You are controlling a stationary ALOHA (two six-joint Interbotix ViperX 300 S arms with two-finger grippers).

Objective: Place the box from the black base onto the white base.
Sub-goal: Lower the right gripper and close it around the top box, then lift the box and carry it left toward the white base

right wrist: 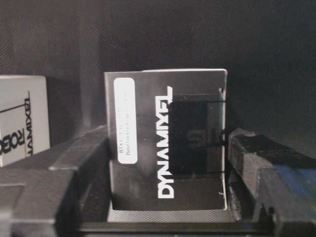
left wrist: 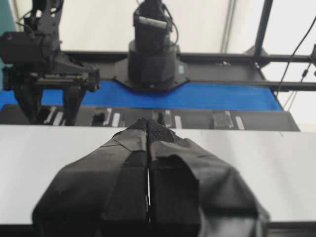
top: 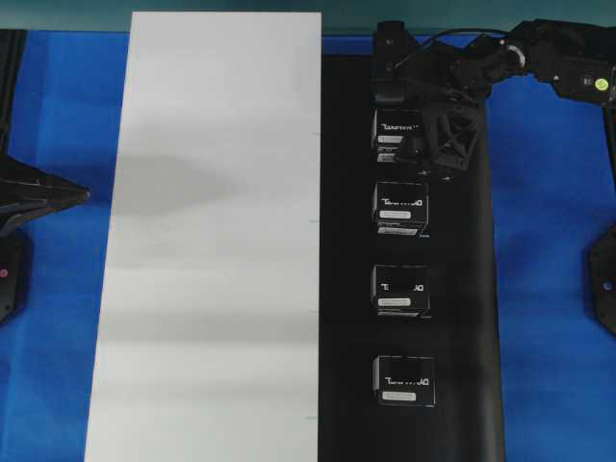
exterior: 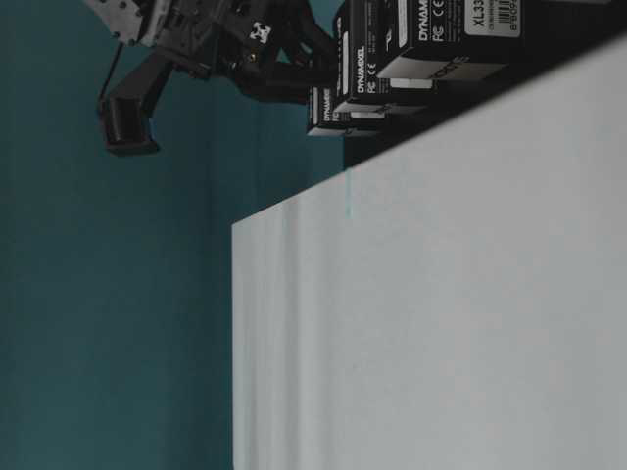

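Right gripper (right wrist: 168, 163) straddling box (right wrist: 165, 138) on black base (top: 462, 289), contact unclear; left gripper (left wrist: 148, 148) pressed together

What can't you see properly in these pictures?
- Top box, overhead view: the right tool covers its right side.
- Small label print on that box, right wrist view: too blurred to read.
- White base, table-level view: cut off by the picture's edges.
- Boxes on the black base, left wrist view: too small to read.

Blue cloth (top: 549, 289) carries white base (top: 212, 250), black base (top: 462, 318).
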